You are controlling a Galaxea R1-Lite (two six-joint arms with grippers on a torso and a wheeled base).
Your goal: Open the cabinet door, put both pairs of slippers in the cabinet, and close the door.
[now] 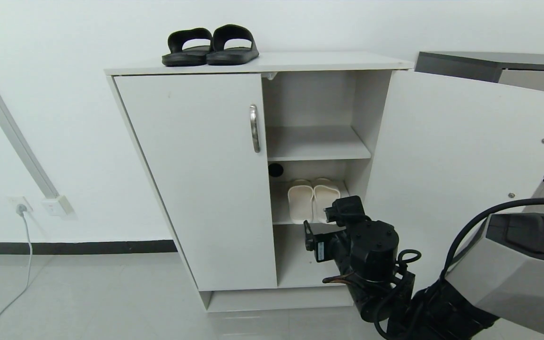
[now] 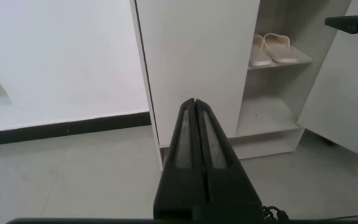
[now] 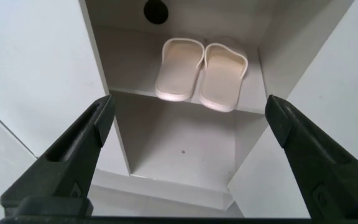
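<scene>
Right end effector (image 3: 188, 115): fingers wide apart, empty, in front of the open compartment, facing the middle shelf (image 1: 279, 208).
Left end effector (image 2: 194, 109): fingers pressed together, empty, held back above the floor (image 2: 73, 174), facing the shut left door (image 1: 196, 179).
Right door (image 1: 456, 156): swung wide open.
White slippers (image 1: 313, 198): side by side on the middle shelf, inside the cabinet (image 1: 324, 60).
Black slippers (image 1: 210, 47): side by side on the cabinet top, toward its left end.
Step in hand, as judged: one pair is stowed, the second is pending. The next move calls for raising an arm to the cabinet top, gripping the black pair, setting it on the bare upper shelf (image 1: 317, 141), then shutting the right door.
</scene>
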